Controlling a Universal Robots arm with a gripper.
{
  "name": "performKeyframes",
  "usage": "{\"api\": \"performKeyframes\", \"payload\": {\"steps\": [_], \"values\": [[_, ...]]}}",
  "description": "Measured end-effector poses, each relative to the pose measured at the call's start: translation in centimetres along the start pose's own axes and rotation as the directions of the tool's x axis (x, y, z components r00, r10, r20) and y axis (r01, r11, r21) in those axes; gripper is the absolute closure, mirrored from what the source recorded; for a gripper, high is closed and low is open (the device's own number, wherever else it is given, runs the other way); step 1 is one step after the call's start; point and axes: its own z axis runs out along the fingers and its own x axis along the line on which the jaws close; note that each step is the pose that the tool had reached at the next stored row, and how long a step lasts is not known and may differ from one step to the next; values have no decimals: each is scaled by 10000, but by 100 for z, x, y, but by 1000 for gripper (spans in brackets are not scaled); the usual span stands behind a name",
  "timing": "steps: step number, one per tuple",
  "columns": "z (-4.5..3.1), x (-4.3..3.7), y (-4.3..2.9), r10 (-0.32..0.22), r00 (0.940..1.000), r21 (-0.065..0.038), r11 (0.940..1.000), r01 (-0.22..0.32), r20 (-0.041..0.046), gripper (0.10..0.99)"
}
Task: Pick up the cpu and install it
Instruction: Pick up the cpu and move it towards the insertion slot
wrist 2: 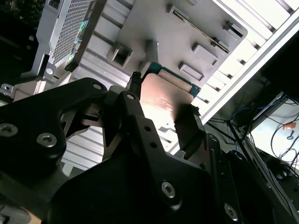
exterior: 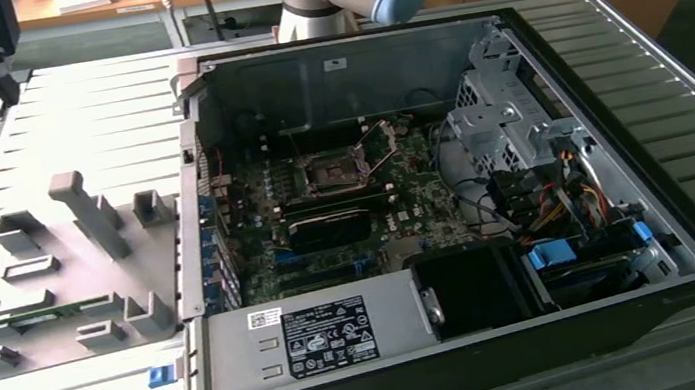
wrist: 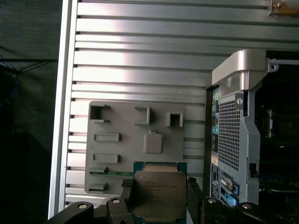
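Above the grey fixture plate, toward its side nearest the open computer case: cpu held clear of the plate. Its metal lid faces the camera in the first wrist view, with the green board edge showing. Gripper closed on it, one finger on each of two opposite sides, lid left bare. Second wrist view: same pinch. Ribbed metal desk carries plate and case.

Handling, my reading: light, thin, fully rigid, so extra squeeze buys nothing. Smooth narrow edges could slip or twist in a two-point pinch. Underside contacts fragile; keep off them. Best hold is the present one, by the side edges, centred. Socket, inside the case beside the plate, looks unlatched.
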Motion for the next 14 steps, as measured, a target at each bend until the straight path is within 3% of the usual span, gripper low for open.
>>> {"api": "performKeyframes", "payload": {"steps": [14], "values": [[-4, -246, -7, 0, 10000, 0, 10000, 0, -12, 545]]}}
